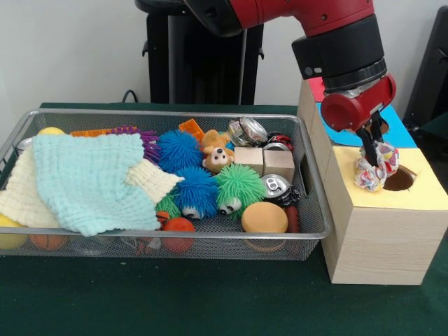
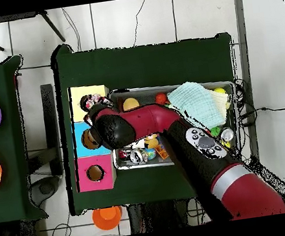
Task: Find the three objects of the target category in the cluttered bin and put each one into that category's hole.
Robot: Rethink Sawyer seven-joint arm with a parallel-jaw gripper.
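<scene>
The silver wire mesh bin [image 1: 311, 189] is full of toys and cloths. It also shows in the overhead view [image 2: 227, 85]. My gripper [image 1: 374, 155] is shut on a patterned ruffled cloth bundle [image 1: 372, 169] and holds it at the left rim of the round hole [image 1: 400, 179] in the yellow-topped wooden box [image 1: 427, 189]. In the overhead view the gripper [image 2: 93, 104] with the bundle [image 2: 90, 102] is over the yellow box [image 2: 83, 93]. No other patterned bundle shows in the bin.
A mint cloth [image 1: 91, 178] and a cream cloth [image 1: 24, 196] cover the bin's left half. Fuzzy balls [image 1: 196, 190], cans [image 1: 246, 130], wooden blocks [image 1: 278, 165] and an orange ball [image 1: 264, 217] fill the rest. Blue-topped [image 2: 82, 137] and red-topped [image 2: 95, 173] boxes stand beside the yellow one.
</scene>
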